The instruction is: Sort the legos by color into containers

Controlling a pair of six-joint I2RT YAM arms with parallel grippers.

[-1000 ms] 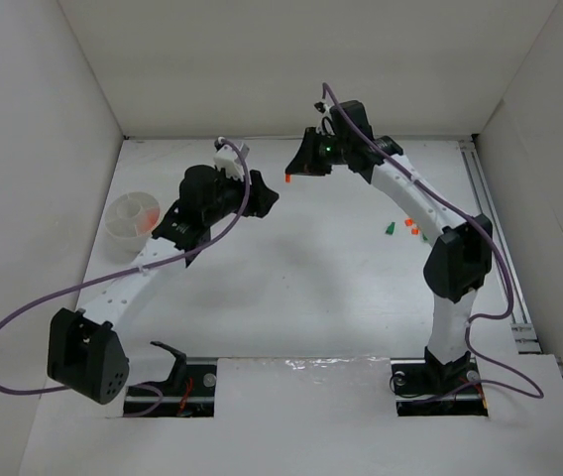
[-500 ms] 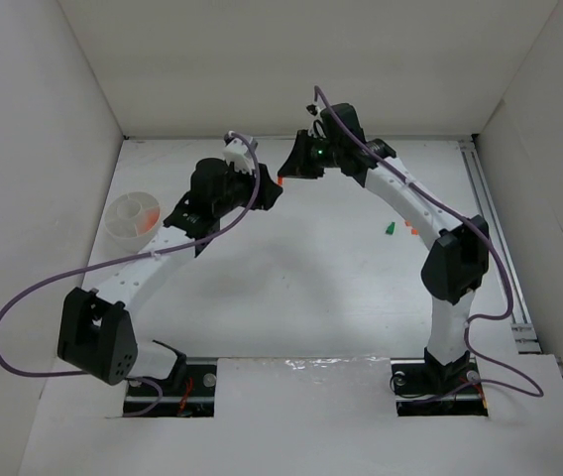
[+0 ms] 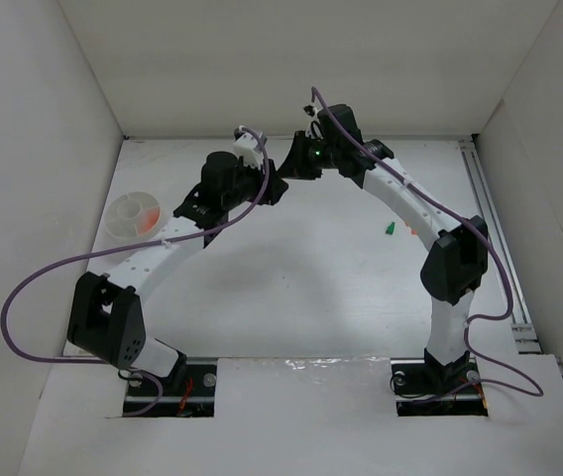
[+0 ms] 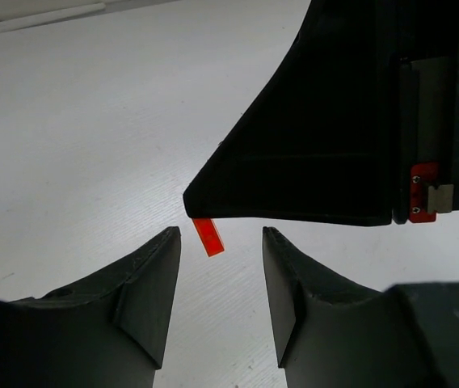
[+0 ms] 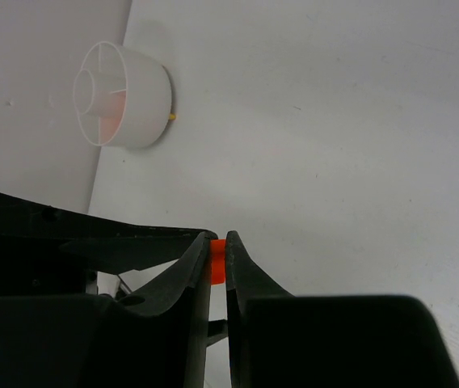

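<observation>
Your right claw (image 5: 218, 239) is pressed together on an orange brick (image 5: 216, 271) — the brick sits pinched right at the fingertips, up off the counter (image 5: 334, 121). In the left wrist view you see that same brick sticking out below the right claw's dark tip, just above the gap of your left claw (image 4: 220, 242). The left claw is spread: its two fingers stand on either side of the brick, with white counter showing between them, and neither finger touches it.

From above, you see both claws meeting tip to tip near the far middle of the counter. The bowl (image 3: 131, 214) rests well off to the left, close to the side wall, with something orange in one of its compartments. A yellow bit (image 5: 171, 116) lies against the bowl's outer wall. A green brick (image 3: 389, 229) lies on the counter to the right, just beside the right arm and well apart from both claws.
</observation>
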